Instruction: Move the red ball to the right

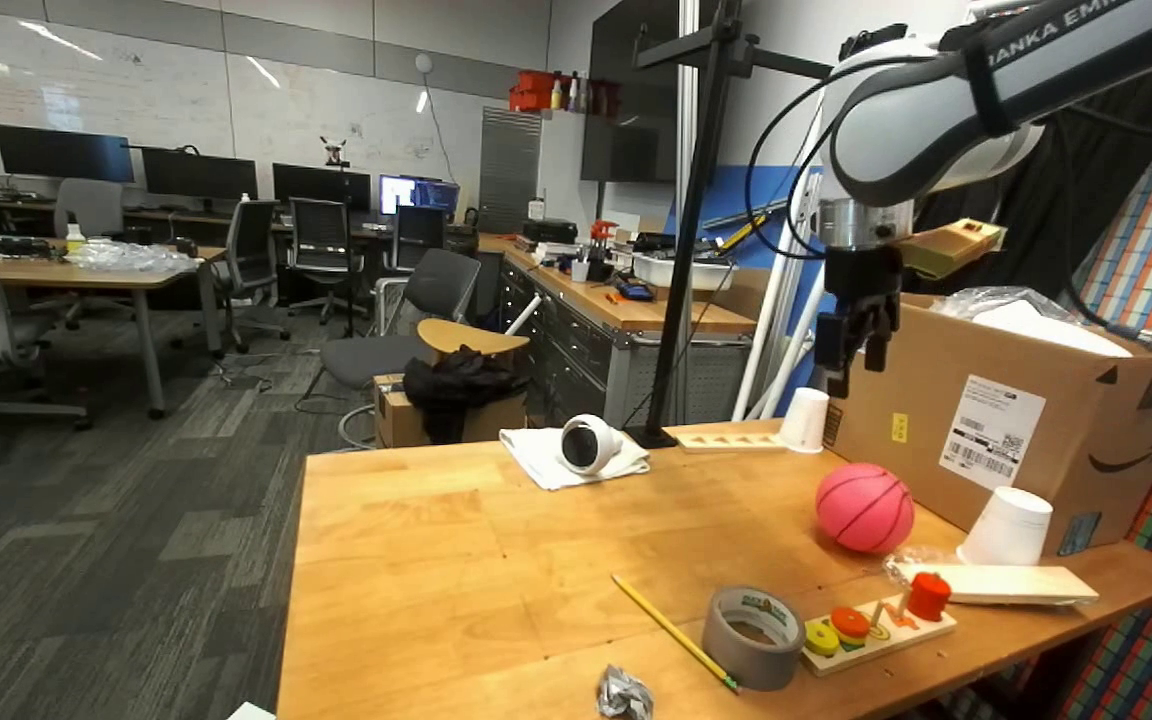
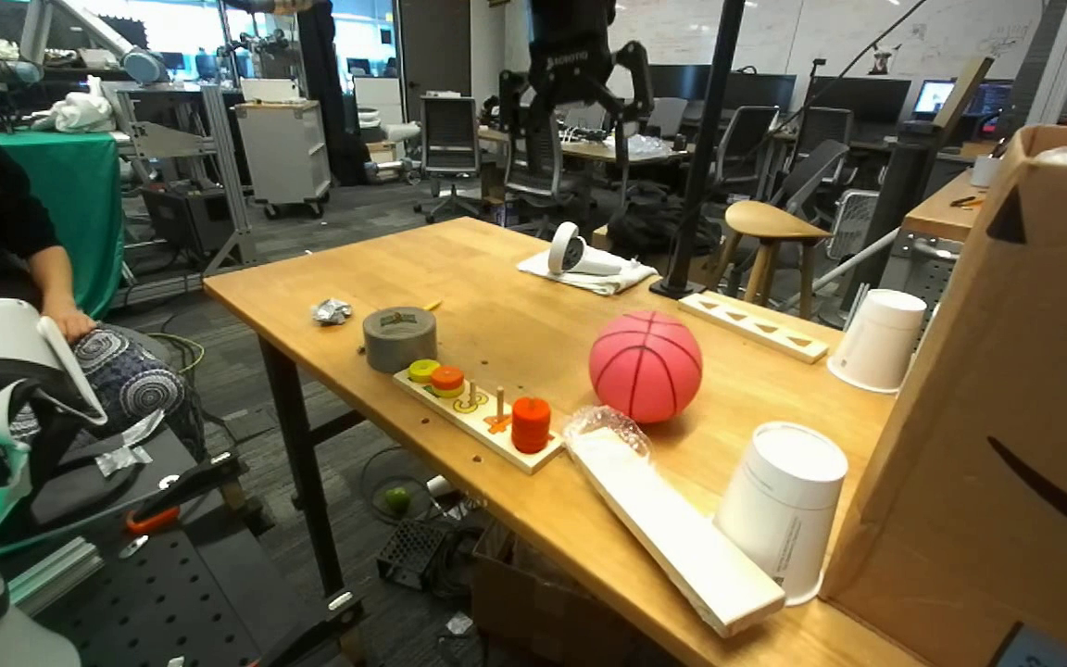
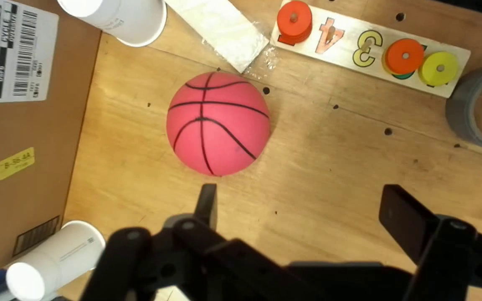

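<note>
Red ball (image 1: pixel 864 508), tape roll (image 2: pixel 401 345), pencil (image 1: pixel 674 632), cups (image 1: pixel 1006 528) on wooden table (image 1: pixel 436 570)

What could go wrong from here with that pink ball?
The pink ball could roll if nudged, perhaps into the cardboard box or the numbered peg board. The open gripper looks off-centre from the ball in the wrist view, so a straight descent might clip or miss it.
</note>
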